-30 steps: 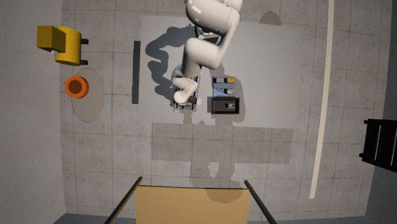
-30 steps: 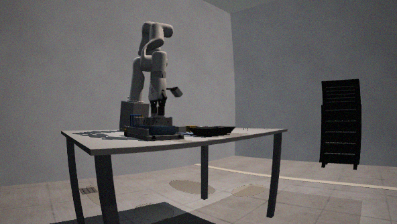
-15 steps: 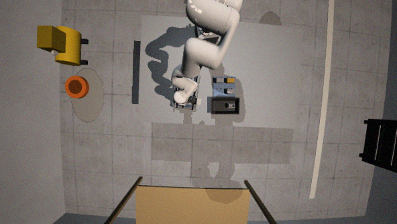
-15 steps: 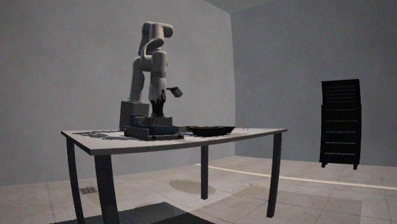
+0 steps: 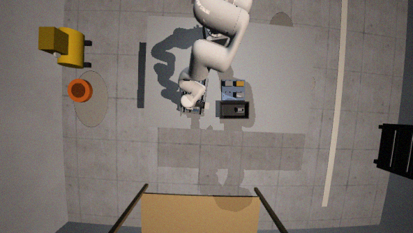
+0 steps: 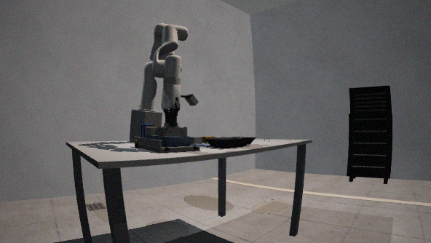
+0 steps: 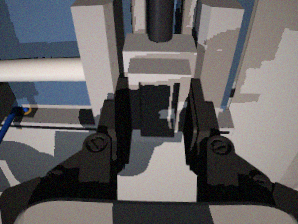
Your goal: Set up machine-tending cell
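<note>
The white robot arm has a smooth, slightly glossy plastic-looking shell. Its black fingers look matt. The pale grey block between them looks like dull, smooth metal. The grey table top is matt and smooth. The concrete floor looks rough and patchy.

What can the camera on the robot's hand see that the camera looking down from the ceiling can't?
Only the wrist view shows the gripper, its black jaws shut on a grey part with a dark pocket between the vise's pale blocks. Only the top view shows the infeed plate with its blanks, the dark outfeed tray, an orange bin and a yellow machine on the floor. Both show the vise; from above, the arm covers most of it.
</note>
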You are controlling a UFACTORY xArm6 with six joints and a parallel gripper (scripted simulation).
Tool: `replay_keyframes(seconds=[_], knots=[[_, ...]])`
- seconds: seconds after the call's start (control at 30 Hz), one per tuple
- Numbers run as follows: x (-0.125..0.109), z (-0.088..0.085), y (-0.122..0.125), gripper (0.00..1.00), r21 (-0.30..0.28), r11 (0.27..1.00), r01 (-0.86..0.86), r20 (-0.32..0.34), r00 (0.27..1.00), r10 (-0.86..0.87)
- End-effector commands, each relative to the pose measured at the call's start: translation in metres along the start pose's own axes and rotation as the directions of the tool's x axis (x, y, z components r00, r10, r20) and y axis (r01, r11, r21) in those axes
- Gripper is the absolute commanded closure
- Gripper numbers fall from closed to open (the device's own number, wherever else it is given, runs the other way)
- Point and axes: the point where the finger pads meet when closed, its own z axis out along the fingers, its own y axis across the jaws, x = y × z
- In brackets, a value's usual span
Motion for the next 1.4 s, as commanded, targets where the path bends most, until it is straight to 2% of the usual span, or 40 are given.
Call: replay_keyframes(seconds=[0.0, 0.83, 1.37], knots=[[0.000, -0.001, 0.002, 1.00, -0.004, 1.000, 0.000, 0.001, 1.000, 0.000], [0.000, -0.002, 0.002, 1.00, -0.004, 1.000, 0.000, 0.001, 1.000, 0.000], [0.000, -0.019, 0.002, 1.00, -0.004, 1.000, 0.000, 0.001, 1.000, 0.000]])
